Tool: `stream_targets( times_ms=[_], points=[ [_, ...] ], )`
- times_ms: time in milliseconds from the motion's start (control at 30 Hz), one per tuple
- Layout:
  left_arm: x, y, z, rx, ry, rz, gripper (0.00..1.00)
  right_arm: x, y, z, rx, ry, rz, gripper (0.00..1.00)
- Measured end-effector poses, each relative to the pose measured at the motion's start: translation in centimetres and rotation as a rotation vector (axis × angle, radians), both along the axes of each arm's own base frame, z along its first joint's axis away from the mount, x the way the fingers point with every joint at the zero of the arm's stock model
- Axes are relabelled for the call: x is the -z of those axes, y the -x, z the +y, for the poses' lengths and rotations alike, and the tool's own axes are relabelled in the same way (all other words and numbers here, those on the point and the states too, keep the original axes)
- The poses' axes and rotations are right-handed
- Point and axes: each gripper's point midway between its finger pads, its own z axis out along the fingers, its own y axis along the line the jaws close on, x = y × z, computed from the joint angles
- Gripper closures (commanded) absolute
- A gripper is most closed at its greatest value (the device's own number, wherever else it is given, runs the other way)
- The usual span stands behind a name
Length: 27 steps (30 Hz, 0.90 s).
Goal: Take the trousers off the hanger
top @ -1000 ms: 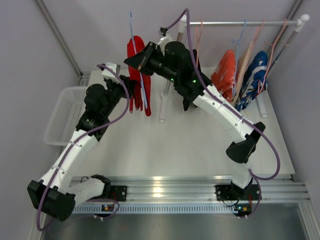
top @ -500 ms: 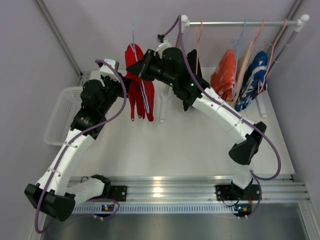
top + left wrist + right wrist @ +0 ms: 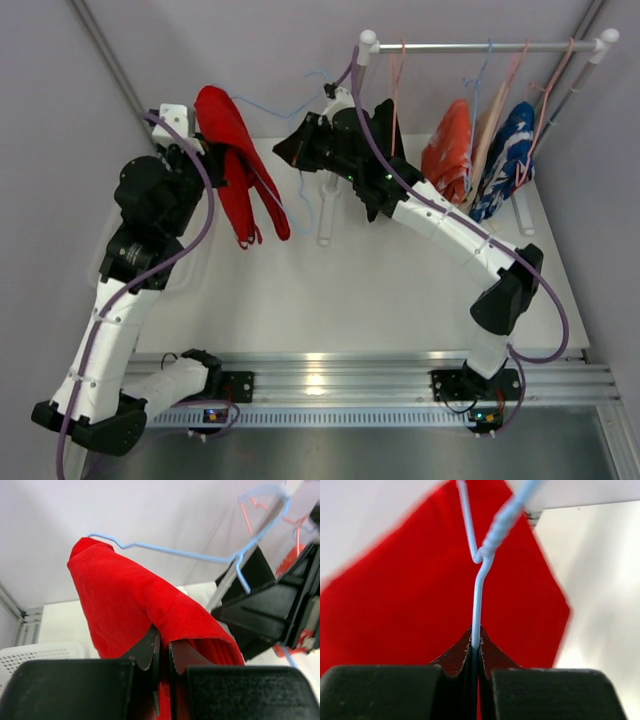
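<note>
I think this is a robot lab, not a home. My left arm (image 3: 105,335) and my right arm (image 3: 440,225) are bolted to a metal rail (image 3: 330,375) at the edge of a plain white table (image 3: 400,300). Purple cables (image 3: 210,205) run along them. Pale, plain walls (image 3: 200,50) close the table in like a box. A little rack (image 3: 480,45) with clothes (image 3: 450,150) and a white basket (image 3: 30,652) sit on the table.

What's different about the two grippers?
The left gripper pinches soft bright red fabric trousers; the right gripper pinches a thin light blue wire hanger. The trousers drape over the left gripper; the hanger sticks straight out of the right gripper. Both are shut.
</note>
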Motion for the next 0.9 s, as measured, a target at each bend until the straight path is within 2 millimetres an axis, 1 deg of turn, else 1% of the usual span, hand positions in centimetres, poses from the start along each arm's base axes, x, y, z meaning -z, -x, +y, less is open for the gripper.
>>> stream_targets(
  times_ms=[100,300,400,500,600,667,733,833,900],
  points=[
    [-2.8,0.9,1.2,-0.044,0.023,-0.047,1.00,1.9,-0.4,-0.6,0.012,0.040,0.009,1.00],
    [-8.8,3.1,2.8,-0.088,0.079,-0.163,1.00,5.5,-0.4,-0.6,0.007,0.106,0.033,1.00],
    [-12.1,4.1,3.4,-0.098,0.109,-0.229,1.00,6.2,-0.3,-0.5,0.000,0.132,0.022,1.00],
    [-15.2,5.0,4.1,-0.117,0.136,-0.297,1.00,6.4,0.0,-0.4,-0.009,0.150,0.006,1.00],
    [-18.1,6.1,5.5,-0.167,0.143,-0.373,1.00,6.4,0.5,0.1,-0.023,0.161,-0.007,1.00],
    [-19.6,6.9,6.7,-0.217,0.137,-0.424,1.00,6.4,0.8,0.3,-0.033,0.169,-0.017,1.00],
    [-20.7,7.6,8.2,-0.288,0.125,-0.466,1.00,6.4,1.3,0.6,-0.047,0.176,-0.025,1.00],
    [-21.4,8.4,10.3,-0.398,0.096,-0.504,1.00,6.5,1.7,0.9,-0.062,0.182,-0.035,1.00],
    [-21.2,8.7,11.8,-0.479,0.061,-0.517,1.00,6.4,1.7,0.9,-0.065,0.186,-0.041,1.00]
  ],
)
